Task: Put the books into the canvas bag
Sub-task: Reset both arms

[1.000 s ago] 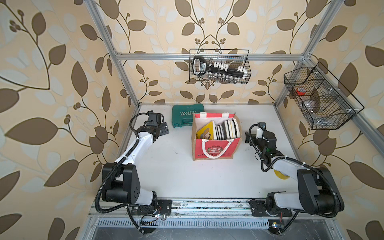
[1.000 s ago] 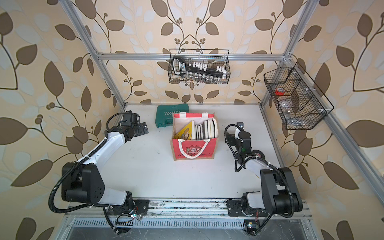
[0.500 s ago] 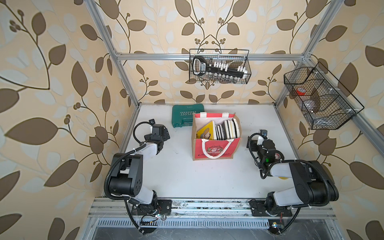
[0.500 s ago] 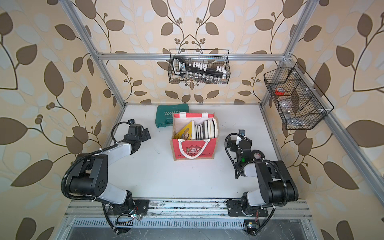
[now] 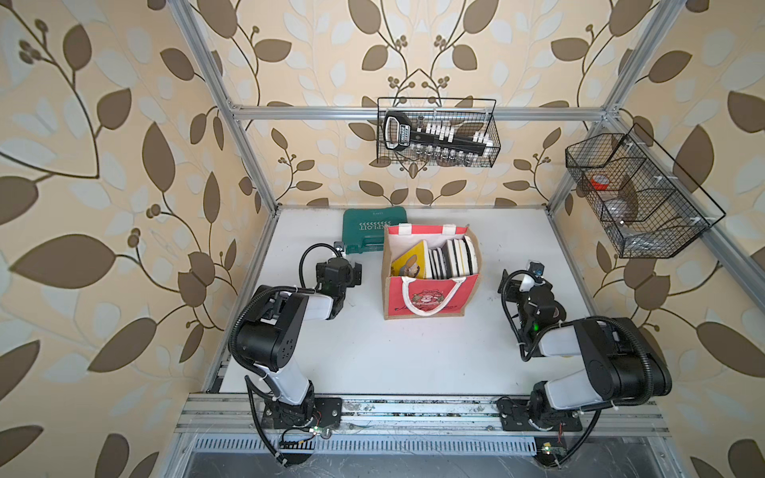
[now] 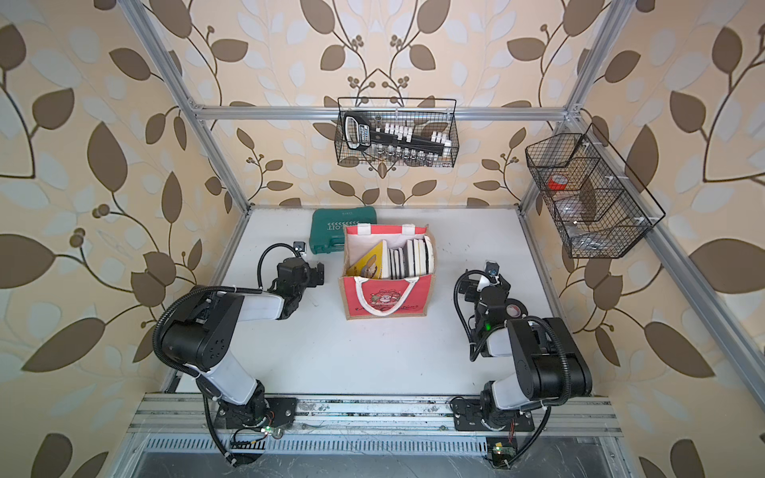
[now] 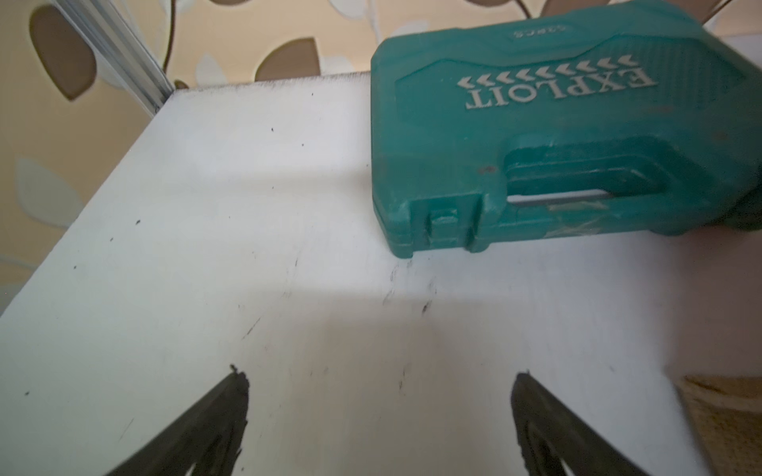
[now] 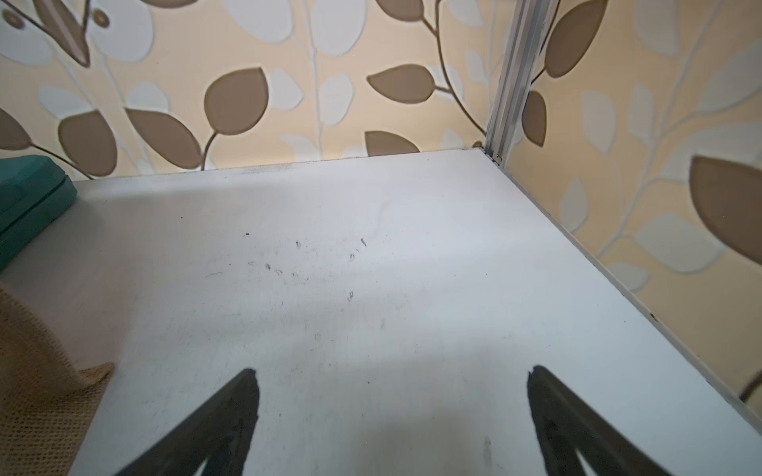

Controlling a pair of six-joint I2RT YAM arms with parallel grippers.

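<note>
Left gripper [image 7: 380,376]: we see its jaws spread wide with nothing between them, low over the tabletop [image 5: 414,356] and aimed toward the green tool case [image 5: 364,225].
Right gripper [image 8: 392,370]: its jaws stand just as wide and hold nothing. It faces bare tabletop and the far right corner.
Canvas bag [image 5: 426,296]: it stands upright mid-tabletop between the two arms, mouth up. Its red front panel and white rope handle face the arm bases, and its longer side runs left to right.
Books [image 5: 451,258]: we find them inside the bag, standing on edge in a tight row along the bag's long side. Their top edges run from front panel to back panel.
Yellow book [image 5: 410,258]: it sits at the bag's left end, leaning, with its cover tilted upward.
Tool case: it lies flat behind the bag's back left corner. We cannot tell whether the two touch.
Tabletop: it is white, with small dark scuffs.
</note>
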